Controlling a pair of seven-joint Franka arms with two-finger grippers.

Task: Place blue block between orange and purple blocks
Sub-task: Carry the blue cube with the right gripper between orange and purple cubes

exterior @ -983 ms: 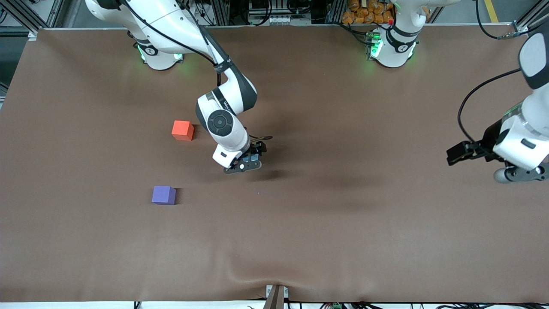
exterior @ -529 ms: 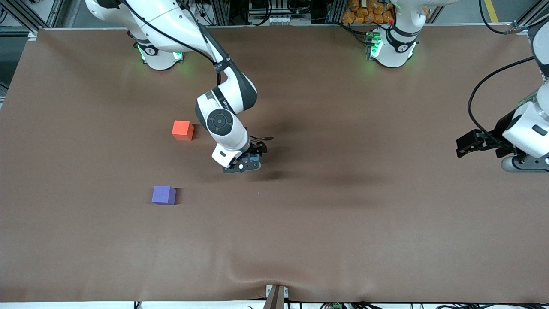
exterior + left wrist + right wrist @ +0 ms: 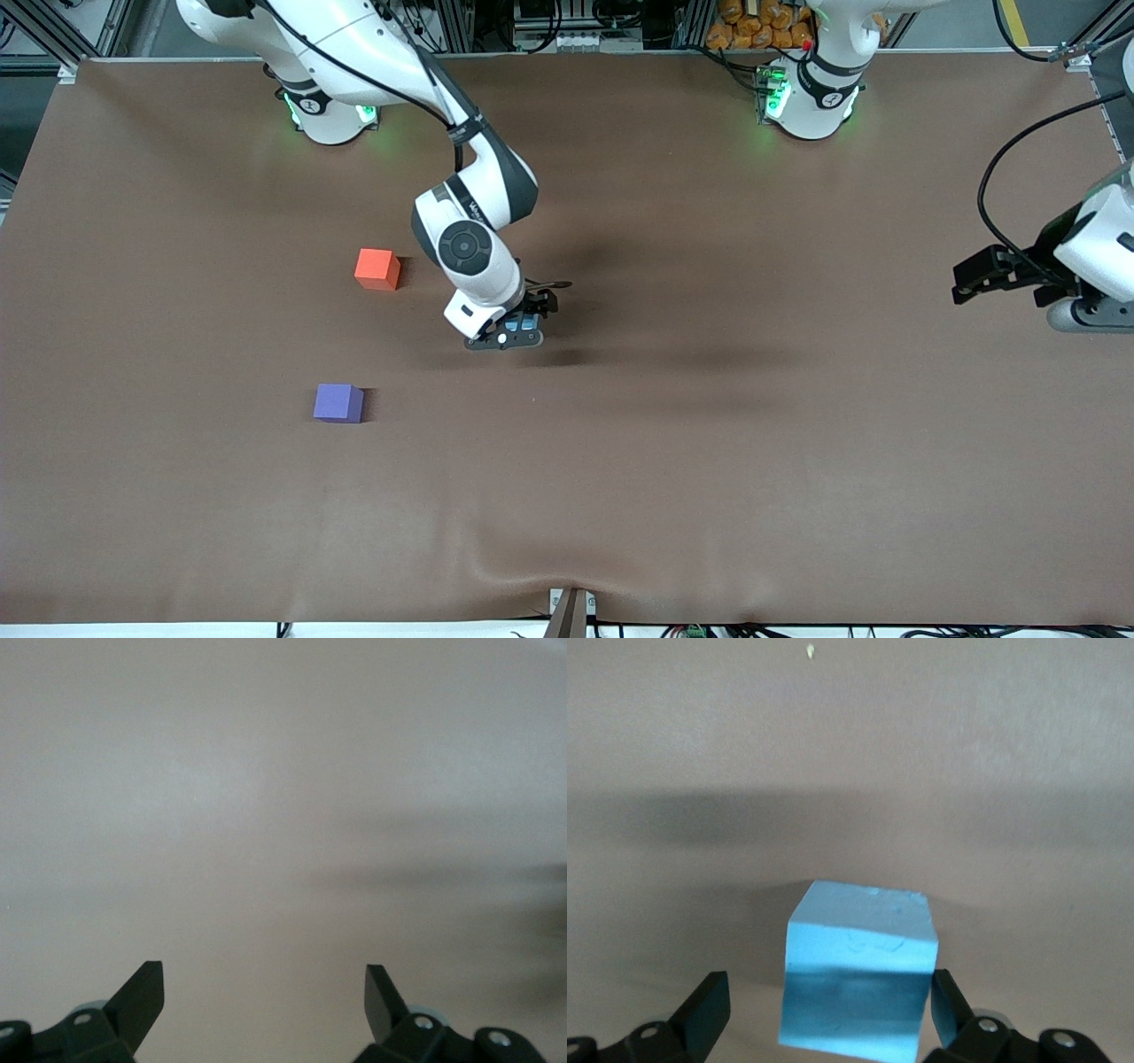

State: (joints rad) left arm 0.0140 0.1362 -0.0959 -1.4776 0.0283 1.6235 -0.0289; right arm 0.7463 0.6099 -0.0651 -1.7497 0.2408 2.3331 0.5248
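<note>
Now your right gripper point(image 3: 521, 331) is low over the worktop point(image 3: 709, 443), its jaws open around the blue block point(image 3: 859, 979), apart from it on one side. You must close them, lift, then carry it between the orange block point(image 3: 376, 268) and purple block point(image 3: 337, 402). Your left gripper point(image 3: 264, 992) waits with open, empty jaws.

I see the bench point(image 3: 709, 496) covered edge to edge by a brown matte sheet. At the bench edge nearest the front camera the sheet puckers into a low wrinkle point(image 3: 532, 554), just above a small metal bracket point(image 3: 570, 611). Past the bench's base-side edge I note orange packets point(image 3: 753, 25) heaped among cables and framing.
</note>
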